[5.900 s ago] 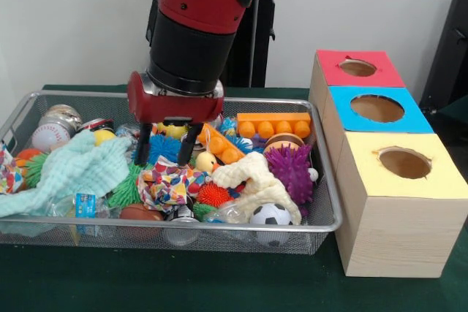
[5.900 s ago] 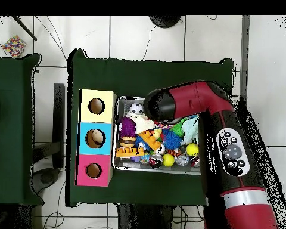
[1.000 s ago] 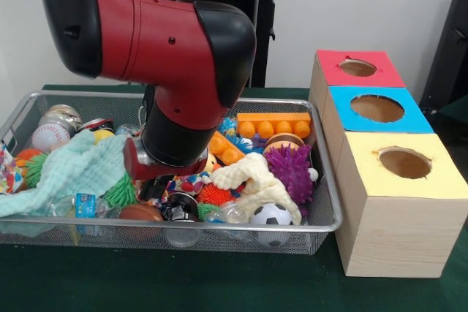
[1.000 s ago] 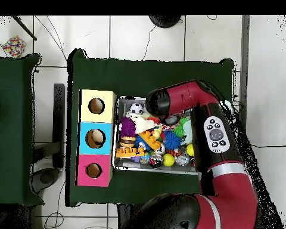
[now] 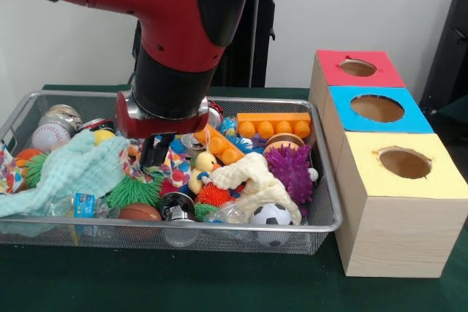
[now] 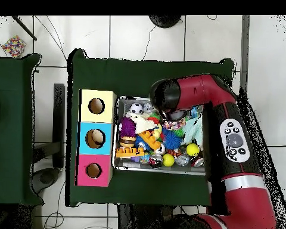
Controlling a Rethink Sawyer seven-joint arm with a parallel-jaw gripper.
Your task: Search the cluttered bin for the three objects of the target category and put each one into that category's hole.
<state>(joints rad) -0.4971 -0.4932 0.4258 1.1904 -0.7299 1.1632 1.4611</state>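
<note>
Many toys crowd the wire basket (image 5: 322,180) on the green worktop (image 5: 219,283).
The hand (image 5: 155,153) seems closed on a dotted cloth (image 5: 172,169), hemmed by a mint towel (image 5: 73,169) and spiky balls.

In the front view the wire bin (image 5: 322,202) stands left of three boxes in a row; the yellow box is nearest the camera. My gripper (image 5: 155,153) hangs inside the bin, on the dotted cloth (image 5: 174,169), with the soccer ball (image 5: 271,215) at the bin's front right.
</note>
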